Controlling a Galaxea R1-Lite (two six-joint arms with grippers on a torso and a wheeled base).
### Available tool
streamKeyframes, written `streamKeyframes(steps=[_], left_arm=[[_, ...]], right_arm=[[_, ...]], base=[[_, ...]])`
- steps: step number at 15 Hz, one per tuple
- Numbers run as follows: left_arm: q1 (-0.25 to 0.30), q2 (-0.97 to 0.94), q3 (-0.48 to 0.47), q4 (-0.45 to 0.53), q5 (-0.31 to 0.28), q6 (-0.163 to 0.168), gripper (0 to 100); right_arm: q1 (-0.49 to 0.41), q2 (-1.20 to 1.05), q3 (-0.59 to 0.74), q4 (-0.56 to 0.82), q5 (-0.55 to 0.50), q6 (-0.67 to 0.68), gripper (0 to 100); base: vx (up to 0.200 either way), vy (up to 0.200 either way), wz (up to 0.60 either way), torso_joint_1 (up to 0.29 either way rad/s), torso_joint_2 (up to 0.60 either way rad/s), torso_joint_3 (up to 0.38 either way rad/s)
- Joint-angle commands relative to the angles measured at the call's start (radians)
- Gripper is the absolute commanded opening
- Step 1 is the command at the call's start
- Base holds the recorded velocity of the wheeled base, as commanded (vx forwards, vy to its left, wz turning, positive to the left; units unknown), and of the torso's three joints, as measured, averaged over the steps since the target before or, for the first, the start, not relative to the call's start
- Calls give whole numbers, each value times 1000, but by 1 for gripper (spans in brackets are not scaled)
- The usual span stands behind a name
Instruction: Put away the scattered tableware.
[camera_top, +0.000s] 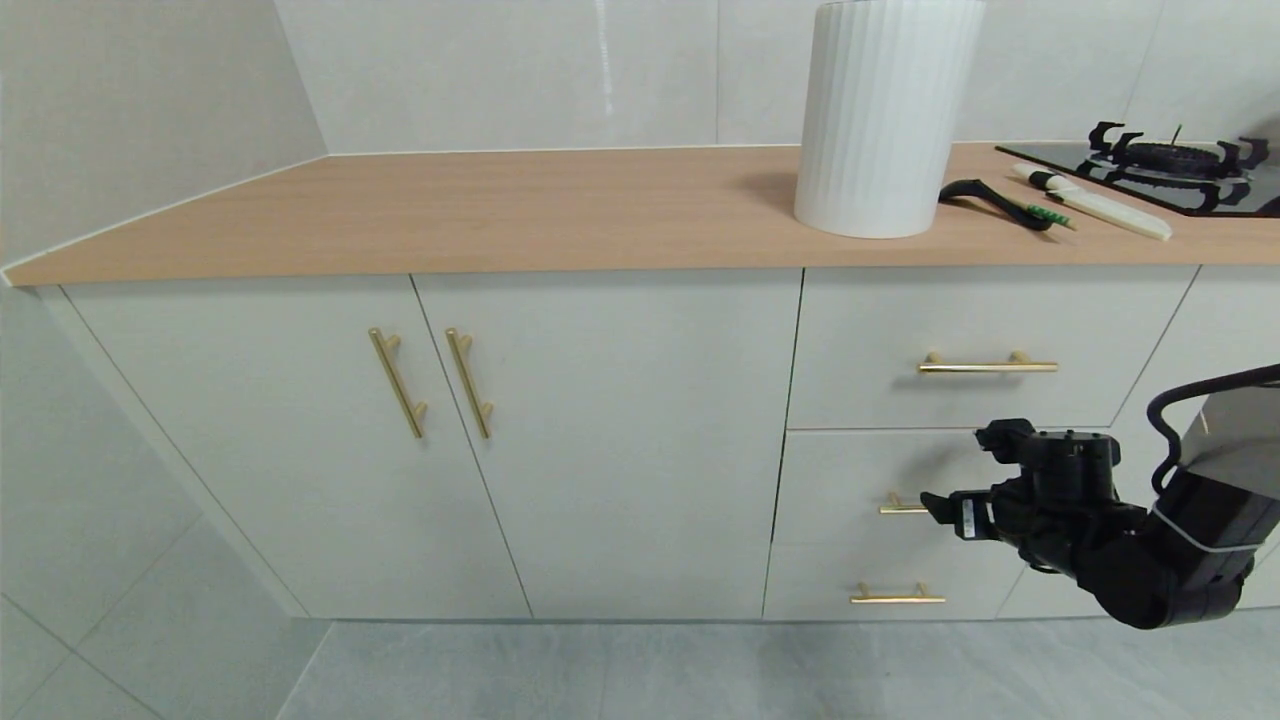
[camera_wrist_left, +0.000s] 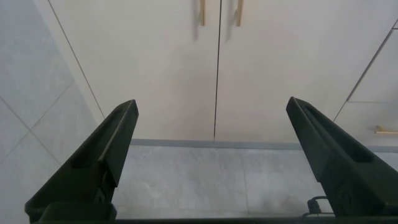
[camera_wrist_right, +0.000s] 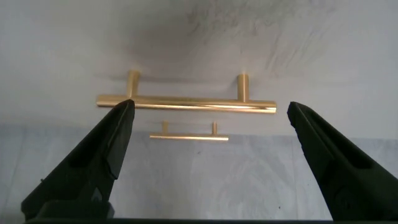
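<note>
Scattered tableware lies on the wooden counter (camera_top: 500, 210) at the right: a black-handled utensil (camera_top: 985, 200), a small green-tipped piece (camera_top: 1050, 212) and a white-handled utensil (camera_top: 1105, 208). They rest beside a tall white ribbed container (camera_top: 880, 110). My right gripper (camera_top: 955, 470) hangs open in front of the middle drawer, just short of its brass handle (camera_top: 900, 509). From the right wrist, the right gripper (camera_wrist_right: 210, 107) has its fingers spread to either side of that handle (camera_wrist_right: 186, 103), apart from it. My left gripper (camera_wrist_left: 211, 102) is open and empty, low before the cabinet doors.
A gas hob (camera_top: 1170, 165) sits at the counter's far right. The drawer stack has a top handle (camera_top: 988, 367) and a bottom handle (camera_top: 897, 598). Two cabinet doors with vertical brass handles (camera_top: 398, 382) are on the left. Grey tiled floor (camera_top: 640, 670) lies below.
</note>
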Motion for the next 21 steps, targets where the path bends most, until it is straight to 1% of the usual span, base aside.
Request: streamKeyframes(steps=[1, 7, 9, 15, 21], left_arm=[[0, 2, 0, 0, 1, 0, 100], [0, 2, 0, 0, 1, 0, 100], [0, 0, 0, 0, 1, 0, 100], [0, 2, 0, 0, 1, 0, 100], [0, 2, 0, 0, 1, 0, 100]], right_arm=[[0, 54, -15, -24, -8, 1, 100], [0, 120, -52, -56, -61, 0, 100], [0, 145, -77, -68, -93, 1, 100], [0, 169, -67, -65, -93, -5, 100], [0, 151, -29, -62, -88, -37, 100]], base=[[0, 0, 0, 0, 0, 0], [0, 0, 0, 0, 0, 0], [0, 0, 0, 0, 0, 0], [0, 0, 0, 0, 0, 0], [0, 0, 0, 0, 0, 0]])
